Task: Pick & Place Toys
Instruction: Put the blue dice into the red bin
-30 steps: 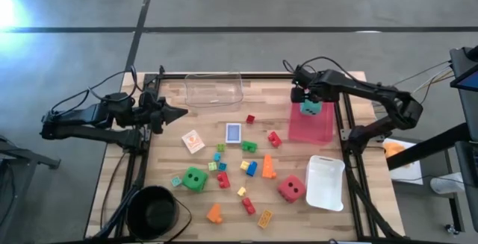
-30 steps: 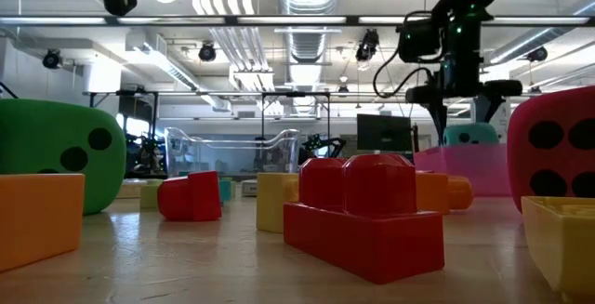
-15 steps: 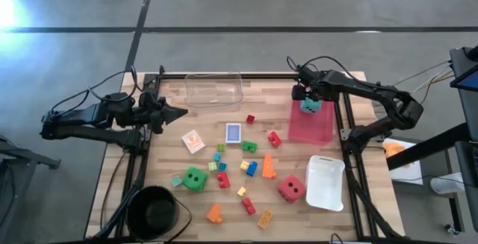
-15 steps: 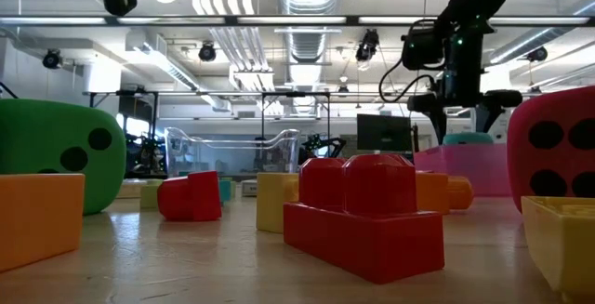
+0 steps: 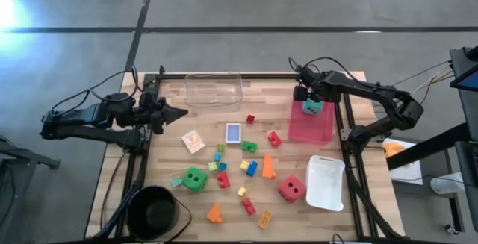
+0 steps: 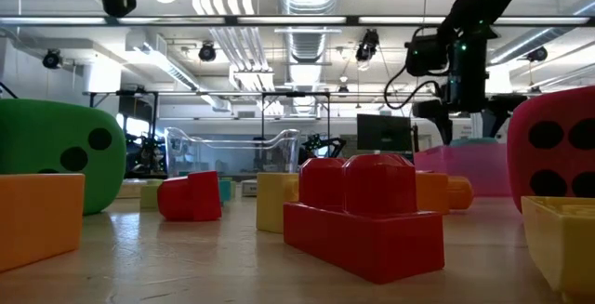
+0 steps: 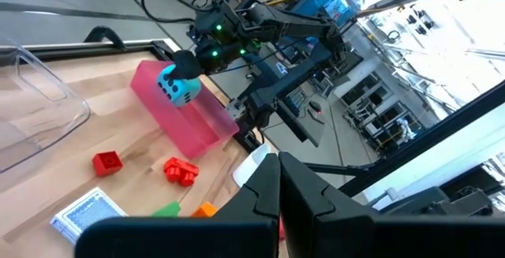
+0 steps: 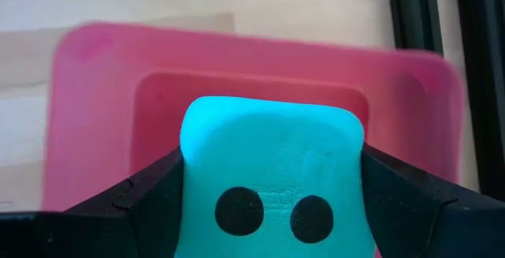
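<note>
My right gripper (image 5: 310, 102) is shut on a teal dotted foam die (image 8: 272, 155) over the far end of the pink tray (image 5: 310, 128); the left wrist view shows that die (image 7: 180, 88) just above the tray. On the table rest a green die (image 5: 195, 178), a red die (image 5: 291, 189), a blue card box (image 5: 234, 133) and several small coloured bricks (image 5: 250, 168). My left gripper (image 5: 179, 113) waits shut at the table's left edge, holding nothing. My right gripper pinches the teal die by two opposite sides (image 8: 189, 171) between its two fingers (image 8: 150, 203). The fingers come from above, pointing steeply down. The die hangs over the pink tray, a two-dot face toward the wrist camera; whether it touches the tray floor, I cannot tell.
A clear tray (image 5: 214, 89) stands at the far edge. A white tray (image 5: 326, 182) lies near the right edge and a black bowl (image 5: 153, 210) at the near left corner. An orange-and-white card (image 5: 193, 141) lies left of the blue box.
My right gripper has sunk with the teal die toward the pink tray. In the low view the die has dropped behind the tray's rim. The grip has stayed the same.
</note>
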You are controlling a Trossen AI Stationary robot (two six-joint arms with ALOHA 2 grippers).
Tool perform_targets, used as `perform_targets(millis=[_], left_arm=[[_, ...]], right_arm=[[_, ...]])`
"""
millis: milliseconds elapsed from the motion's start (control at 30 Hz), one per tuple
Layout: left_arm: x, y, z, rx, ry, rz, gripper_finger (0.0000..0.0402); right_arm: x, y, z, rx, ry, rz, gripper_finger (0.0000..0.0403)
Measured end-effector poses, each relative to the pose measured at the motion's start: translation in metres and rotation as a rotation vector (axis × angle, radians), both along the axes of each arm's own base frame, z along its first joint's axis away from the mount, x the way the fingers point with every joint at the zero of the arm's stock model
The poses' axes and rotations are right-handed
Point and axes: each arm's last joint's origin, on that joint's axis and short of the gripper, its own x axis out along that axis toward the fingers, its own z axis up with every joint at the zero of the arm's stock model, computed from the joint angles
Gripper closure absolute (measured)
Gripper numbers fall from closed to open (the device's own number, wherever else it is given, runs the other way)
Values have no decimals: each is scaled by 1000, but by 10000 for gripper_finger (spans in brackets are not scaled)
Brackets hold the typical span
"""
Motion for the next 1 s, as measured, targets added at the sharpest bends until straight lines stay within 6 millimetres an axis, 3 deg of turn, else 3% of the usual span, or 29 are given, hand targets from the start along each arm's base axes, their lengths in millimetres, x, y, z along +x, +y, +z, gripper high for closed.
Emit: perform_targets(millis=[167, 400, 800, 1000], left_arm=[[3, 0, -1, -1, 12, 0, 399], [8, 0, -4, -4, 33, 0, 399], [8, -1, -5, -43, 37, -33, 399], [8, -2, -5, -49, 37, -58, 399]], right_arm=[[-3, 3, -8, 8, 1, -24, 103], [-3, 3, -8, 7, 5, -26, 16], [1, -1, 8, 3, 11, 7, 21], [1, -2, 6, 3, 14, -1, 20]])
